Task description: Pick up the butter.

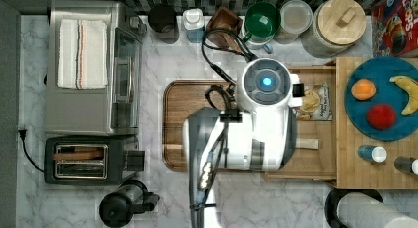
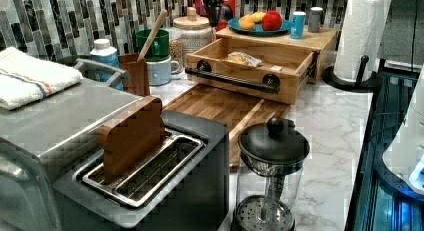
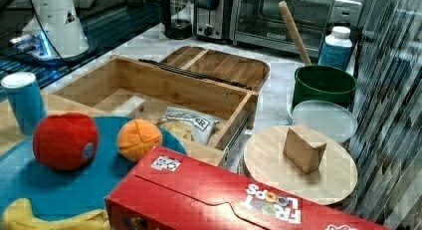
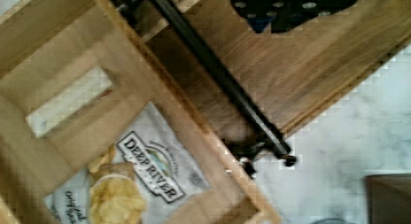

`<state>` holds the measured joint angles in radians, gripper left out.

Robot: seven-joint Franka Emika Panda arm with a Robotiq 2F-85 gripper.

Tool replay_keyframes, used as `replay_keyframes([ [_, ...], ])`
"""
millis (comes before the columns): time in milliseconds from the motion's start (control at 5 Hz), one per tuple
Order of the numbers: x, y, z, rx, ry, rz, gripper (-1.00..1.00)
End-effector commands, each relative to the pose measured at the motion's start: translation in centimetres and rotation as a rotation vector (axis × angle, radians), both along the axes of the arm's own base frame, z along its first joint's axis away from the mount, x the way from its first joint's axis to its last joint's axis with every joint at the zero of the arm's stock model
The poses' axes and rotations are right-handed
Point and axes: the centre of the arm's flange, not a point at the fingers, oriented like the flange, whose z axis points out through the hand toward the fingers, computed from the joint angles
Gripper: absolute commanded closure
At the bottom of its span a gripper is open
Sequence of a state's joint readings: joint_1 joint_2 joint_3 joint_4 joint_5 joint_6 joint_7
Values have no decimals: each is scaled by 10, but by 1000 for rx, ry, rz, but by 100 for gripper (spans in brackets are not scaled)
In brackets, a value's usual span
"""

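The butter (image 4: 68, 103) is a pale cream stick lying flat in the open wooden drawer (image 3: 149, 78). It also appears as the butter (image 3: 128, 106) near the drawer's back and as the butter (image 1: 306, 144) poking out from under my arm. Beside it lies the silvery chip bag (image 4: 140, 175), which is the same chip bag (image 1: 315, 102) in the top view. My white arm (image 1: 261, 119) hangs over the drawer's front and the wooden tray (image 1: 182, 99), hiding the gripper beneath. A dark part of my gripper (image 4: 291, 6) shows above the tray, apart from the butter.
The drawer's black handle bar (image 4: 218, 78) runs between the tray and the drawer. A blue plate (image 1: 389, 132) of fruit and small shakers sit on the drawer unit. A toaster (image 1: 81, 160), toaster oven (image 1: 93, 65), french press (image 2: 272, 166), mugs and a paper towel roll (image 2: 357, 36) ring the counter.
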<state>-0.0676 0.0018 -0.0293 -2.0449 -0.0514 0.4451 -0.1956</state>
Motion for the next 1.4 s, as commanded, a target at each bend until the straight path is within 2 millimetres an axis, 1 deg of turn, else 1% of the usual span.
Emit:
replay_keyframes([
  [200,-34,-101,-3,-4,-73,-222,100],
  [400,-43,-119,-10,-18,-80,-341,100],
  [600,-45,-141,-13,9,-42,-508,100],
  [800,-52,-165,-22,20,-17,-609,-100],
  [1000,-63,-182,-37,-3,-30,-670,-100],
  [1200,-69,-207,-41,-7,-6,-753,-100],
  [1400,-80,-220,-56,1,-10,-814,-100],
])
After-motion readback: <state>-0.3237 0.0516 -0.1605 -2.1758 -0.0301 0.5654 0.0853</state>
